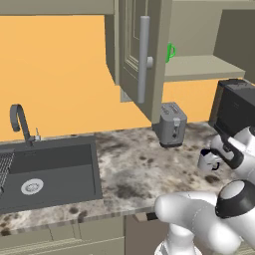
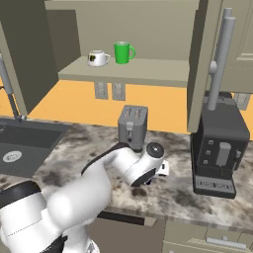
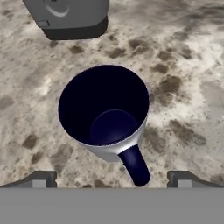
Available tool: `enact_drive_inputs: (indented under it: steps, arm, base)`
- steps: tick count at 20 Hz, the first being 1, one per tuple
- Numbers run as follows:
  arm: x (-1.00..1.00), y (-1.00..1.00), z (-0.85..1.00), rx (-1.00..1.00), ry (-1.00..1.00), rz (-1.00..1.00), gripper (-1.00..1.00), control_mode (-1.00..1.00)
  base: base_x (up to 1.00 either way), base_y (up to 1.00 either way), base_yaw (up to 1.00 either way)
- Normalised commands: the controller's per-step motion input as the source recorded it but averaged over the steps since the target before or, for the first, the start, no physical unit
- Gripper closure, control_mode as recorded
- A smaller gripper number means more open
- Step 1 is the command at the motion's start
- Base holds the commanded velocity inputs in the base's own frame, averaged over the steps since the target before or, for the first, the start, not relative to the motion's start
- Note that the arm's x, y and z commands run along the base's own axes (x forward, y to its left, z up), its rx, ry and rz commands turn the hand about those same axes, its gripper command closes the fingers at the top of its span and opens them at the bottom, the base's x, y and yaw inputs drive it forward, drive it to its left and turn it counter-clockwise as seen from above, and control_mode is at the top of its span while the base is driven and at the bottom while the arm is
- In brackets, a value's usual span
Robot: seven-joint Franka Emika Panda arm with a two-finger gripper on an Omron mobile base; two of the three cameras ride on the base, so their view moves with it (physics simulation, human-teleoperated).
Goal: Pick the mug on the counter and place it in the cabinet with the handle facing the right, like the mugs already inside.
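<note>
The mug [image 3: 103, 109], pale grey with a dark inside, stands upright on the speckled counter [image 3: 183, 74]. Its dark loop handle [image 3: 134, 166] points to the bottom of the hand view, between the two fingertips. My gripper [image 3: 111, 178] hangs over it, open, with nothing in its grasp. From the left base view the mug [image 1: 205, 160] sits just left of my hand. The cabinet stands open, its door [image 1: 134, 50] swung out and its shelf [image 1: 199, 67] in view. On that shelf [image 2: 148, 71] stand a green mug [image 2: 123, 52] and a white cup [image 2: 98, 58].
A grey toaster [image 1: 172, 124] stands on the counter behind the mug. A black coffee machine [image 2: 217, 148] is at the right. The dark sink [image 1: 50, 169] with its faucet [image 1: 20, 122] lies at the left. The open door's long bar handle [image 1: 143, 60] hangs above the counter.
</note>
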Motion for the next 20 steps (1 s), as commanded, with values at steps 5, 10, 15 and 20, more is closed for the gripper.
enact_drive_inputs:
  steps: [5,10,15,20]
  arm:
    - [0.21,-0.06,-0.20,0.01,0.00,0.06,-1.00,-1.00]
    - [0.15,-0.04,-0.22,0.00,0.00,0.08,-1.00,-1.00]
    - [0.22,0.00,-0.22,0.00,0.02,0.07,1.00,-1.00]
    - [0.13,-0.02,-0.21,0.00,0.00,0.06,1.00,-1.00]
  base:
    - [0.00,0.00,0.00]
    - [0.00,0.00,0.00]
    - [0.00,0.00,0.00]
    - [0.00,0.00,0.00]
